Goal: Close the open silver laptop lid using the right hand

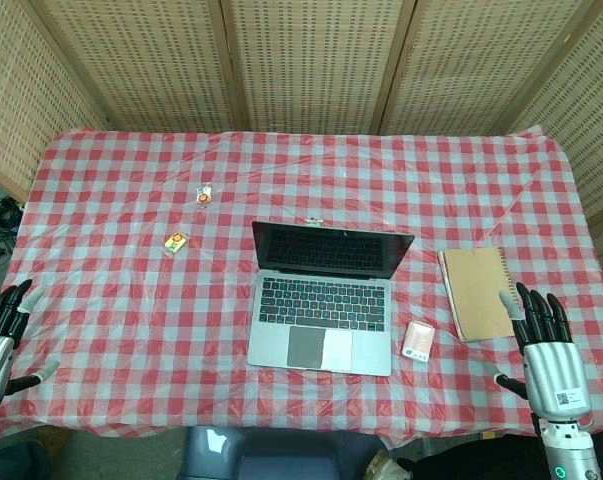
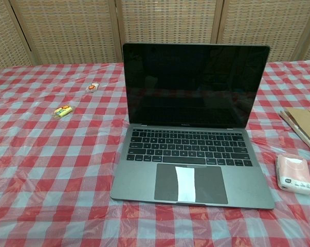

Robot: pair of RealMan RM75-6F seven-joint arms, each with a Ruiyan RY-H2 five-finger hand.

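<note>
Table (image 1: 131,290): checked cloth, work surface. Laptop (image 1: 321,310) centre, lid (image 2: 196,85) upright, screen dark, not yet closed. Notebook (image 1: 478,292), small pack (image 1: 417,341) to its right. Right hand (image 1: 546,355) near table edge, fingers spread, empty, well apart from lid. Left hand (image 1: 1,340) idle, fingers apart, empty.

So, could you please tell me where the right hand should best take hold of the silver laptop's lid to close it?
Probably the lid's top edge, near its right corner. The laptop stands open with its screen about upright, and that edge is free. The right hand, open at the table's near right, could come over the brown notebook, hook the fingers behind the edge and draw it forward and down.
</note>
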